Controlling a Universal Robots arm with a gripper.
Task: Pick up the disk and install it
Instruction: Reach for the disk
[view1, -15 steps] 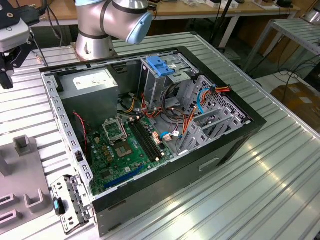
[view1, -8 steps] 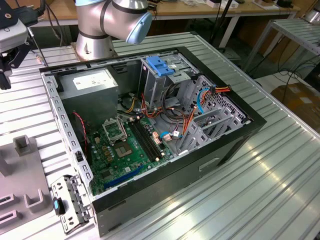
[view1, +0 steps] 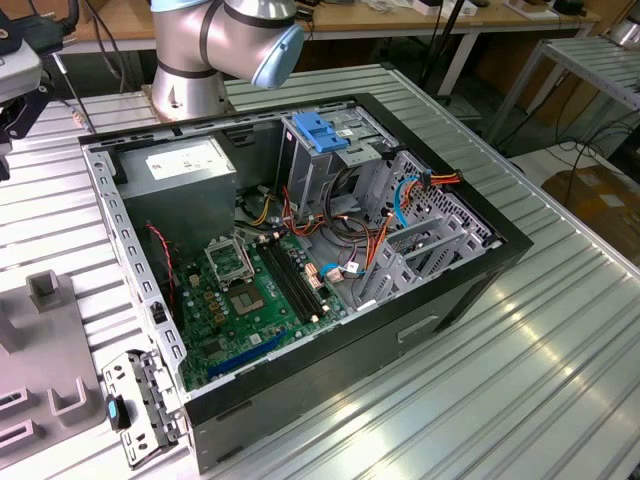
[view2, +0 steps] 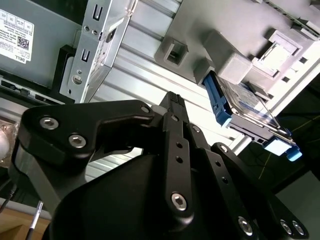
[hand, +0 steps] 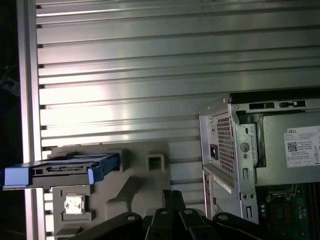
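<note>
Your gripper (view2: 172, 97) hangs with fingers (hand: 168, 202) pressed together, nothing between them. In both wrist views the disk (hand: 60, 170) stands on edge in the grey holder (hand: 150, 172) on the ribbed table (hand: 150, 75), well apart from the fingertips. The open computer case (hand: 240, 150) sits near the holder.

Your printed sign is the white sticker (view1: 187, 160) on the grey power box (view1: 172, 192), exterior view's upper left; unreadable.

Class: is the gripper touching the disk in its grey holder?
Apart. In the first wrist view the gripper sits clear of the disk, with the grey holder's surface showing between them.
</note>
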